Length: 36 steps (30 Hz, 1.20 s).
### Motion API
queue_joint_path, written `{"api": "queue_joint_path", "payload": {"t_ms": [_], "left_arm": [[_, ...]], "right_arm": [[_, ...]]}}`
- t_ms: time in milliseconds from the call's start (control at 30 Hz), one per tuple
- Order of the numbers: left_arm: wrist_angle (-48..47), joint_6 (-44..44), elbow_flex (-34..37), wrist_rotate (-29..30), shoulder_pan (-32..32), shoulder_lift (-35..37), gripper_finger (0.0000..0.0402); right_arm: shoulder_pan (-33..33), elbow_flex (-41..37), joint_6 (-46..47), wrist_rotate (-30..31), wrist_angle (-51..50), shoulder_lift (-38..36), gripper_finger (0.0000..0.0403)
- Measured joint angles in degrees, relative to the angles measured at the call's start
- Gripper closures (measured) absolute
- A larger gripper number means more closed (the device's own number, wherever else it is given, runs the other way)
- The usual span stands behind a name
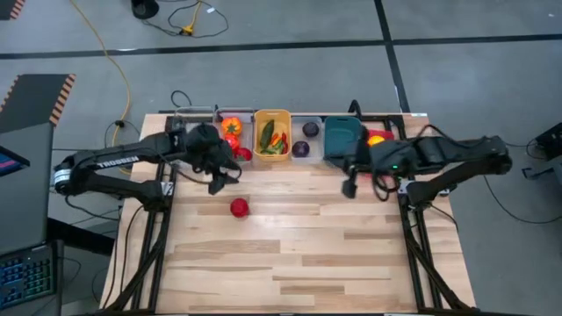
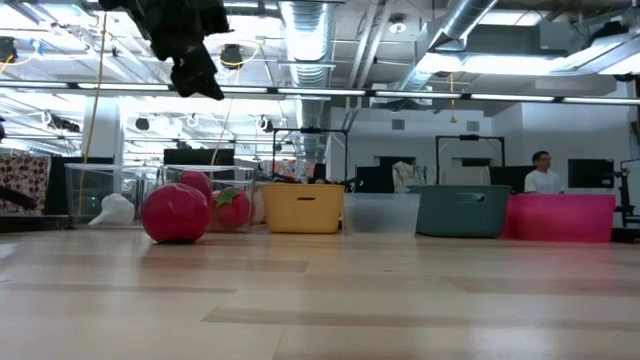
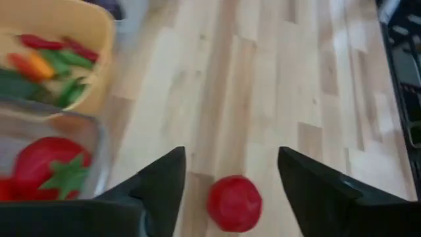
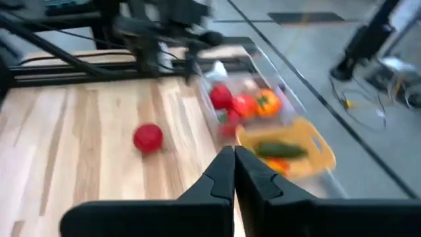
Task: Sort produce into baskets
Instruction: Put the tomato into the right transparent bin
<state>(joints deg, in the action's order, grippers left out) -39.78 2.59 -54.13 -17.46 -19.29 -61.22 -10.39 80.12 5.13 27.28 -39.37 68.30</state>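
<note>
Red tomato [image 1: 239, 207] loose on worktop [image 1: 307, 254]; left claw [image 1: 223, 176] spread above it, probably not touching. Right claw [image 1: 349, 186] clenched, empty.

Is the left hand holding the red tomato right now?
No. The left hand is open, and the red tomato lies on the table below it, untouched.

Worktop [image 1: 307, 263]: pale wood planks. Floor [image 1: 474, 79]: grey, crossed by dark tape lines. Yellow cable [image 1: 110, 61] trailing across floor. Laptop [image 1: 22, 263] at left edge. Person [image 2: 542, 172] in white, far back. Ceiling ducts [image 2: 310, 25] overhead.
</note>
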Motion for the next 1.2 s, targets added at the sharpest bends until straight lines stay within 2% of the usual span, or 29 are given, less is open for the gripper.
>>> {"api": "queue_joint_path", "payload": {"t_ms": [100, 233, 467, 633, 733, 900, 1200], "left_arm": [[1.48, 0.02, -0.04, 0.23, 3.64, -1.94, 0.0142], [1.93, -0.67, -0.02, 3.86, 8.38, -5.31, 0.011], [1.41, -1.4, -0.02, 7.73, 14.91, -10.95, 0.0102], [-0.19, 0.05, -0.02, 11.28, 18.54, -14.77, 0.0102], [-0.85, 0.6, -0.02, 13.63, 20.23, -17.7, 0.0102], [-1.22, 0.58, -0.02, 13.83, 22.2, -22.87, 0.0102], [-2.36, 0.66, 0.24, 16.69, 22.71, -30.15, 0.0102]], "right_arm": [[0.05, -9.72, 4.55, 1.27, 1.06, -7.79, 0.0367], [0.06, -24.2, 9.47, 1.42, 9.01, -18.1, 0.0384], [-0.11, -45.67, 10.06, 1.13, 28.56, -33.72, 0.0371], [-0.11, -56.94, 10.02, -0.02, 37.78, -40.61, 0.0376], [-0.11, -62.08, 9.98, -0.17, 42.6, -43.36, 0.0384], [-0.09, -67.87, 10.24, -0.19, 48.29, -46.16, 0.0375], [-0.09, -70.89, 12.89, -0.21, 49.09, -46.61, 0.0382]]}}
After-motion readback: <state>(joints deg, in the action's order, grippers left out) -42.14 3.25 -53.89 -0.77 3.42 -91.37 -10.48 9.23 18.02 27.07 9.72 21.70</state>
